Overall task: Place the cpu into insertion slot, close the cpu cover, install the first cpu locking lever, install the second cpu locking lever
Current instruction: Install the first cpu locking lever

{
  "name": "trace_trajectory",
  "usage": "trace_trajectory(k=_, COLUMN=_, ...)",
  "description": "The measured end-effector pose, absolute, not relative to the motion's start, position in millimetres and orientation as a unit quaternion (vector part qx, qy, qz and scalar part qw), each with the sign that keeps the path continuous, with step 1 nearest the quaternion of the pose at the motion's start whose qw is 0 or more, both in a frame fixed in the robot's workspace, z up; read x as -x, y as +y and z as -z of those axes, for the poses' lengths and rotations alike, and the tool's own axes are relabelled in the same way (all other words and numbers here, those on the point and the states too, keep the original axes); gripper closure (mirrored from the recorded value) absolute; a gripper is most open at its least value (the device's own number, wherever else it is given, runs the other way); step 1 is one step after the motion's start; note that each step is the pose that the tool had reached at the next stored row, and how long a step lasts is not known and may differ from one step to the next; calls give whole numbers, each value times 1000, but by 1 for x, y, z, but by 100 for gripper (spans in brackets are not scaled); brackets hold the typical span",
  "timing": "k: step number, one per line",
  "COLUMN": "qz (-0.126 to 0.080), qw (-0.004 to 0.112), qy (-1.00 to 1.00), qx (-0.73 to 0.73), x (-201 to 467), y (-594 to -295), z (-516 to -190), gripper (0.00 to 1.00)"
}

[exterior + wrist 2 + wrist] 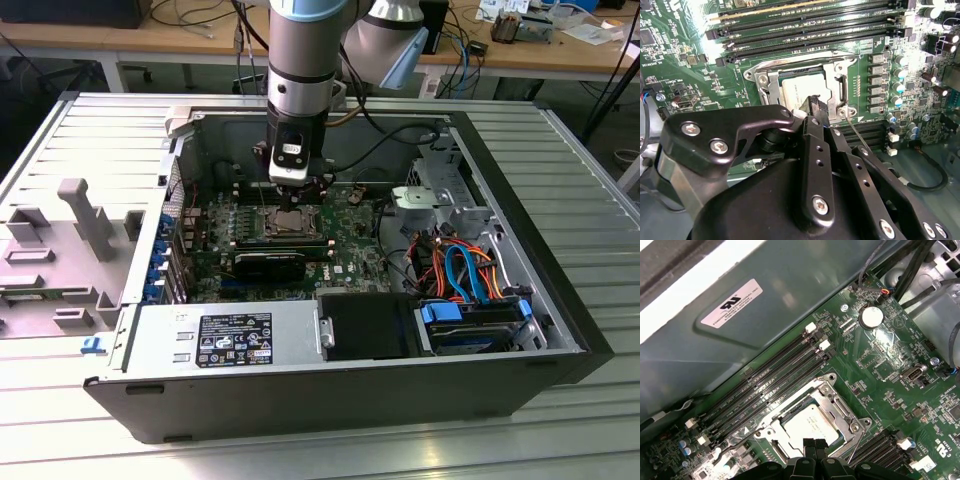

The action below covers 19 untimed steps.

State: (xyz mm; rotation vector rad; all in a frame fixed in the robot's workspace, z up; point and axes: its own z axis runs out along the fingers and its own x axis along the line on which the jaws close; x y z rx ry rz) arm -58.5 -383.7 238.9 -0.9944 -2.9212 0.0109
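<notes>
The cpu (809, 426) (796, 90) lies flat in the insertion slot (829, 379) of the green motherboard (352, 215). The silver cpu cover (836, 402) (771, 84) lies down around it, and the chip's dull grey top shows through its window. My gripper (814, 446) (815, 106) hovers right over one edge of the chip, with its two black fingertips pressed together and nothing between them. In the exterior view the gripper (303, 192) hangs just above the socket (290, 222). A thin metal lever rod (857, 132) (855, 450) slants up beside the socket.
Long black memory slots (765, 390) run beside the socket. The case wall (740, 335) rises close behind them. A silver power supply (235, 340), a drive cage (440, 195) and bundled coloured cables (465, 270) fill the rest of the open case. A grey fixture (80, 225) lies outside it.
</notes>
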Motion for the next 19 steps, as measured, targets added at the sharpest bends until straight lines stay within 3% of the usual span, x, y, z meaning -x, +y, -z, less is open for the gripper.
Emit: trace_trajectory(k=19, qz=-4, qw=28, qy=-952, qx=304, x=59, y=-384, z=-239, gripper=89)
